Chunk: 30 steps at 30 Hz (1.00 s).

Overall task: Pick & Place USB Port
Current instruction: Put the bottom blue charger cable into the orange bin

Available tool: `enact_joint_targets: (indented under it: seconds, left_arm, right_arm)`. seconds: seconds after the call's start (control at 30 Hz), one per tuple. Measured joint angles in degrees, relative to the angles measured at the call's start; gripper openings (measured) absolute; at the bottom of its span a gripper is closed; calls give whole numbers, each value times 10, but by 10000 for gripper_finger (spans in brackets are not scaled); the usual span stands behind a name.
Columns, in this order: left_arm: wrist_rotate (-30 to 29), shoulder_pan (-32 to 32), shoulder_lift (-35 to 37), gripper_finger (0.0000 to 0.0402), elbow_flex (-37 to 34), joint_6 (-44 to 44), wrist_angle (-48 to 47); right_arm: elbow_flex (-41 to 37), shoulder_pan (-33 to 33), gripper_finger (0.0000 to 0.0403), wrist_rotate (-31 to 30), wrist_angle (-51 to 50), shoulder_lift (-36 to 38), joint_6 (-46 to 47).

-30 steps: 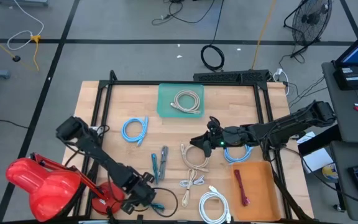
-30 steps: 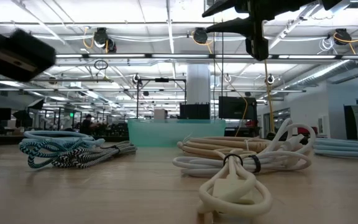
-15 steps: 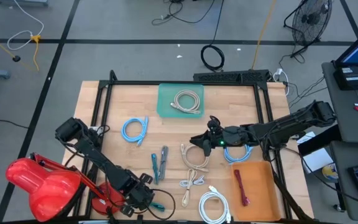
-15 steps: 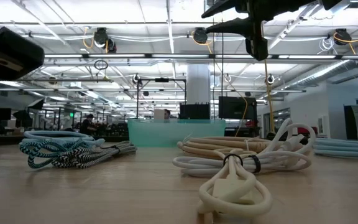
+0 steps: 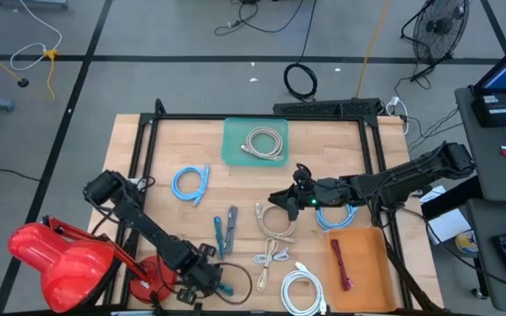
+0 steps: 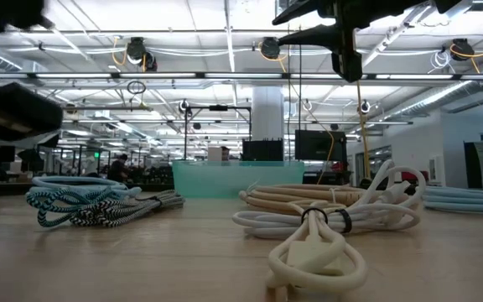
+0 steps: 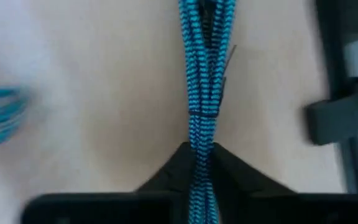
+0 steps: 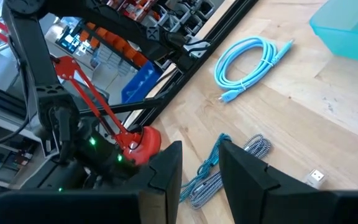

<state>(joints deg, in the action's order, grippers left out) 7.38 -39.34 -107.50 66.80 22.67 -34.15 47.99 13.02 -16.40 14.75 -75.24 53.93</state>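
Note:
A teal-and-black braided cable (image 7: pixel 202 74) lies on the wooden table (image 5: pixel 323 158) near its near-left edge. My left gripper (image 5: pixel 202 279) points steeply down and is shut on it. The cable's USB port end is out of view. My right gripper (image 8: pixel 196 168) hangs open and well above the table's middle right (image 5: pixel 279 198), over the beige cable (image 5: pixel 275 221), with nothing between its fingers. A teal tray (image 5: pixel 235 132) at the far middle holds a coiled beige cable (image 5: pixel 264 143). My left gripper pinches the braided cable between its two fingers, taking two strands that lie side by side (image 7: pixel 201 140). The fingers come from above, pointing steeply down, one on each side of the strands. Beyond the fingers the cable lies on the table.
A light-blue coil (image 5: pixel 190 183), blue and grey cables (image 5: pixel 225 230), white cables (image 5: pixel 271 257) (image 5: pixel 301 290) and another light-blue coil (image 5: pixel 334 216) lie on the table. A red cable (image 5: pixel 342 263) lies on an orange mat (image 5: pixel 363 246). A red lamp (image 5: pixel 60 259) stands at the near left.
My left gripper has sunk toward the table at the near-left edge and rolled a little about its own axis. My right gripper has kept still.

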Motion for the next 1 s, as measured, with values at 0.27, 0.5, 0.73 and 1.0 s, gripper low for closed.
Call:
enact_joint_targets:
  seconds: [0.27,0.5,0.73,1.0]
  left_arm:
    - [-39,56,113,10,-1,89,-71]
    - [-166,104,233,10,0,144,-133]
    - [-297,201,337,10,0,169,-77]
    - [-287,259,362,10,0,80,196]
  right_arm:
    - [0,1,95,1,21,0,9]
    - [0,1,95,-27,110,0,-26]
    - [0,0,96,-64,244,0,-127]
    - [0,-7,120,-64,284,0,-151]
